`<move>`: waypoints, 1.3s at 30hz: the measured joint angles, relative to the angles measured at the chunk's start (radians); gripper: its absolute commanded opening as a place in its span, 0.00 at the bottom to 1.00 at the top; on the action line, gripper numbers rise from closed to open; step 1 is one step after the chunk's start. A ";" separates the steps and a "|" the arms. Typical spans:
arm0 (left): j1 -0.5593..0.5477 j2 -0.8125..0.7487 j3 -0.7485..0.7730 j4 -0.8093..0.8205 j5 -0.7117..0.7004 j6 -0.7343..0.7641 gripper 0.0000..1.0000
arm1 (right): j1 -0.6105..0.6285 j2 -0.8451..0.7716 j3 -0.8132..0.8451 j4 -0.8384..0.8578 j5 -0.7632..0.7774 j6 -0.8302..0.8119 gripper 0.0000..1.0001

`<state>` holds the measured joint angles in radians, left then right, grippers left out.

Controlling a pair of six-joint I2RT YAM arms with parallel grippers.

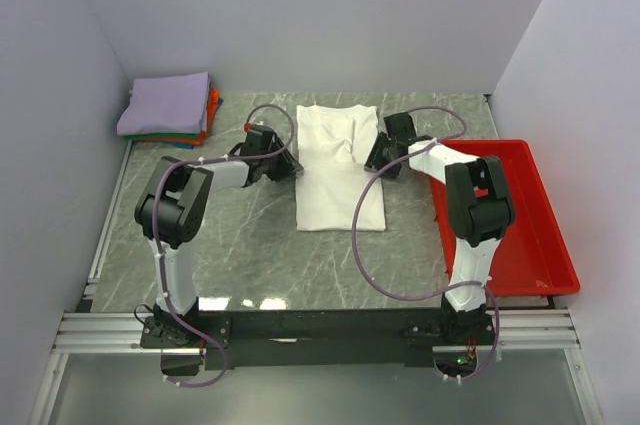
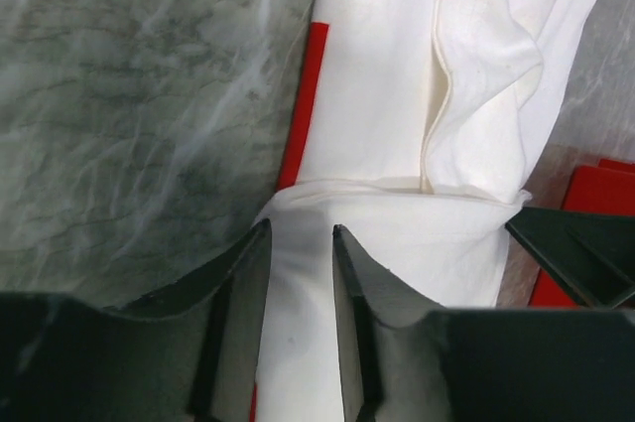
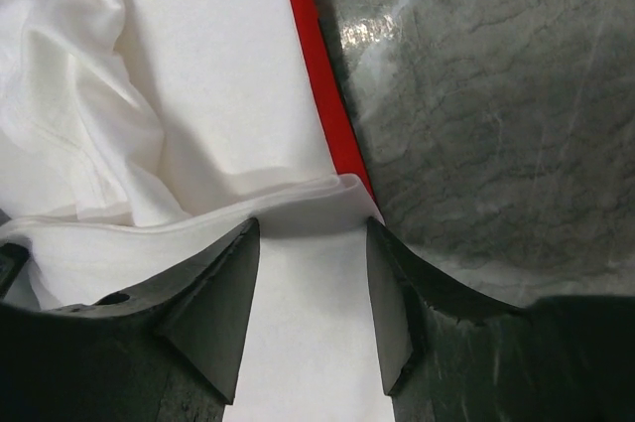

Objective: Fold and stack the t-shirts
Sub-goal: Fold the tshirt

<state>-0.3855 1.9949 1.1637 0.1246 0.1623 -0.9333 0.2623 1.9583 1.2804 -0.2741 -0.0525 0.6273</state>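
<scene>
White t-shirt (image 1: pixel 340 167): mid-bench, folded lengthwise into a long strip running away from you, plain side up. Rumpled toward the far end, flatter at the near end.

Your left fingers (image 2: pixel 233 303): at the strip's left edge, parted by a narrow gap. A doubled-over fold of white cloth lies just past the tips and cloth shows in the gap, but nothing looks pinched.

Your right fingers (image 3: pixel 213 303): at the strip's right edge, opposite the left pair, spread wide. Cloth lies flat between them, not gripped.

Both wrist views: a thin red strip (image 3: pixel 327 114) peeks out from under the top layer along the edge.

Stack of folded t-shirts (image 1: pixel 168 103): far left corner of the bench (image 1: pixel 250 245), lavender on top, orange and green edges below, well apart from the white one.

Red tray (image 1: pixel 540 235): right side, beside the right arm.
</scene>
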 measured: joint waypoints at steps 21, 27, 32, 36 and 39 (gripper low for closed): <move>-0.038 -0.356 -0.474 0.062 0.083 0.015 0.43 | -0.003 -0.562 -0.523 -0.067 0.017 0.005 0.51; -0.098 -0.370 -0.553 0.171 0.128 -0.006 0.42 | 0.007 -0.656 -0.692 -0.047 -0.020 0.034 0.50; -0.119 -0.378 -0.576 0.198 0.119 -0.030 0.39 | 0.026 -0.693 -0.739 0.004 -0.036 0.064 0.50; -0.133 -0.389 -0.590 0.200 0.093 -0.041 0.36 | 0.044 -0.694 -0.751 0.038 -0.043 0.082 0.49; -0.145 -0.393 -0.597 0.204 0.075 -0.055 0.33 | 0.060 -0.692 -0.752 0.059 -0.045 0.093 0.49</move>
<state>-0.5308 1.6024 0.5667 0.3283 0.2371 -0.9886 0.3225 1.2659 0.5285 -0.2153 -0.0975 0.7208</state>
